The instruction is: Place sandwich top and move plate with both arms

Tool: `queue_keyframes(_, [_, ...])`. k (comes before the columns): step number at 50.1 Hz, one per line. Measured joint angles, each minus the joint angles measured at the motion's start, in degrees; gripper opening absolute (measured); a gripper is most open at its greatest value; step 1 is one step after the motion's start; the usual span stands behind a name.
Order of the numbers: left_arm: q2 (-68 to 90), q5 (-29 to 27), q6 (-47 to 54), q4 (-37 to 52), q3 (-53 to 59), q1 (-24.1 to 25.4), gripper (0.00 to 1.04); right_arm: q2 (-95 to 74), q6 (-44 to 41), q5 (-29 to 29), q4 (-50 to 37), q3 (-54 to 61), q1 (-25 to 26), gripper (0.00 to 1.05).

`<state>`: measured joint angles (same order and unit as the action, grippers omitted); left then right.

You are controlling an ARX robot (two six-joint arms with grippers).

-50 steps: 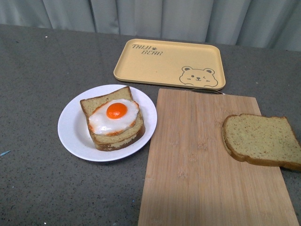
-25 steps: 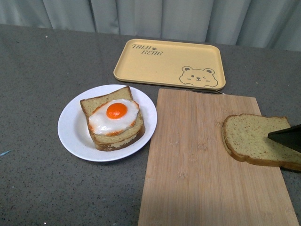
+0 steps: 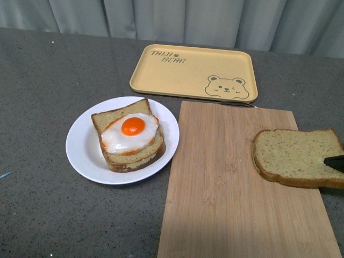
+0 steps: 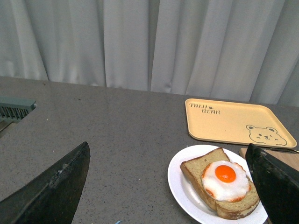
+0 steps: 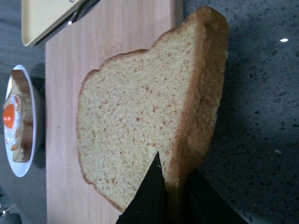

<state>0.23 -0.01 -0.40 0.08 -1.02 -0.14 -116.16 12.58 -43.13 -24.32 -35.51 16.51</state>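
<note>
Since half a second ago the right end effector (image 3: 336,162) has drawn back toward the right edge of the front view, leaving only a small black tip in sight. The top slice (image 3: 293,158) has shifted with it: its far right corner sits higher now, and that side looks raised off the cutting board (image 3: 226,188). I take this to mean the grasp is made and the lift is just beginning. The placing itself is not yet done.

In the right wrist view the end effector is closed narrow on the slice's crust edge, one finger (image 5: 150,191) on the upper face and the other underneath. The pinch is near one corner only, so the bread may sag or swing once carried.

The slice lies at the right end of the board, partly out over the grey surface (image 3: 43,80). It is probably resting on the wood along its left side, though the view is too flat to be sure. It is well apart from the plate (image 3: 80,156), which sits just left of the board with stacked bread and a fried egg (image 3: 131,129) on it.

The left end effector (image 4: 166,154) is spread wide and holds nothing, hanging over the surface near the plate.
</note>
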Motion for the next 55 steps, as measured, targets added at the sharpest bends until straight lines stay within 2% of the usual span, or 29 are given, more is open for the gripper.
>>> queue_keyframes(8, [0.00, 0.00, 0.00, 0.00, 0.00, 0.00, 0.98, 8.81, -1.53, -5.33, 4.55, 0.22, -0.79, 0.03])
queue_keyframes(11, [0.00, 0.00, 0.00, 0.00, 0.00, 0.00, 0.98, 14.25, -1.62, -8.55, 6.10, -0.81, -3.58, 0.03])
queue_keyframes(15, [0.00, 0.00, 0.00, 0.00, 0.00, 0.00, 0.98, 16.52, -0.52, -9.92, 6.08, -5.03, -10.36, 0.03])
queue_keyframes(17, [0.00, 0.00, 0.00, 0.00, 0.00, 0.00, 0.98, 15.28, 1.42, -9.35, 4.61, -8.20, -14.56, 0.03])
queue_keyframes(25, [0.00, 0.02, 0.00, 0.00, 0.00, 0.00, 0.98, 6.32, 8.46, -7.02, -0.39, -16.85, -26.23, 0.03])
queue_keyframes(33, [0.00, 0.00, 0.00, 0.00, 0.00, 0.00, 0.98, -3.78, 15.30, -5.97, -3.61, -23.93, -34.56, 0.03])
queue_keyframes(42, [0.00, 0.00, 0.00, 0.00, 0.00, 0.00, 0.98, -9.27, 17.77, -4.44, -3.32, -27.36, -37.64, 0.03])
queue_keyframes(55, [0.00, 0.00, 0.00, 0.00, 0.00, 0.00, 0.98, -12.74, 18.08, -2.56, -1.38, -28.30, -37.90, 0.03])
